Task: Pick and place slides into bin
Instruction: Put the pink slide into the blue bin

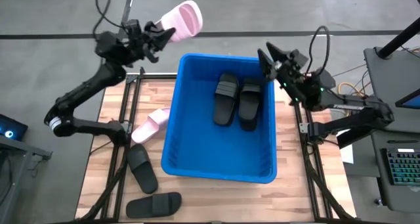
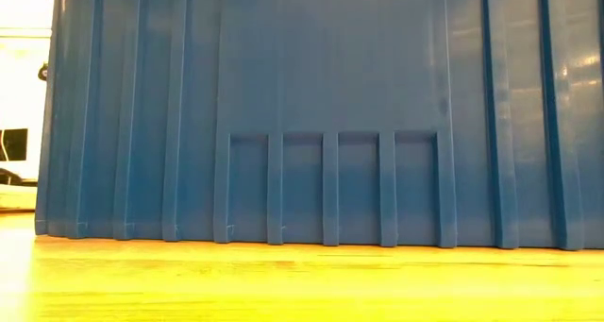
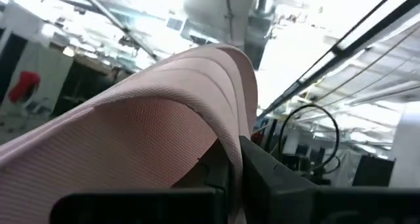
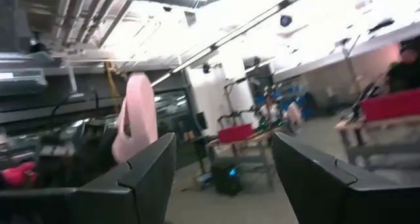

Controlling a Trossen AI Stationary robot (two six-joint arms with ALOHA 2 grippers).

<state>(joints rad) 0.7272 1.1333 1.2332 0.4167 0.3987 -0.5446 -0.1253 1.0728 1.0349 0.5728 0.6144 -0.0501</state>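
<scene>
Wooden slat table (image 1: 289, 165) fills the middle of the high view, grey concrete floor around it. Blue bin (image 1: 220, 171) sits at centre of the table; its ribbed wall (image 2: 330, 114) fills nearly the whole low view, standing on the yellow-lit tabletop. Two black slides (image 1: 236, 100) lie side by side inside the bin, toward its upper part. Left gripper (image 1: 157, 35) is up in the upper left of the frame, past the table's far edge, fingers pinching a pink slide (image 1: 182, 19) held in the air; the left wrist view is filled by that pink slide (image 3: 144, 132). Second pink slide (image 1: 149, 126) lies on the table touching the bin's left wall. Two more black slides at lower left, one (image 1: 142, 167) near the bin's corner, one (image 1: 153, 205) by the front edge. Right gripper (image 1: 268, 58) sits at the bin's upper right corner, fingers (image 4: 147, 175) spread apart, nothing between them. Room behind: ceiling pipes, workbenches, red items, keyboard (image 1: 401, 166) at right edge.
</scene>
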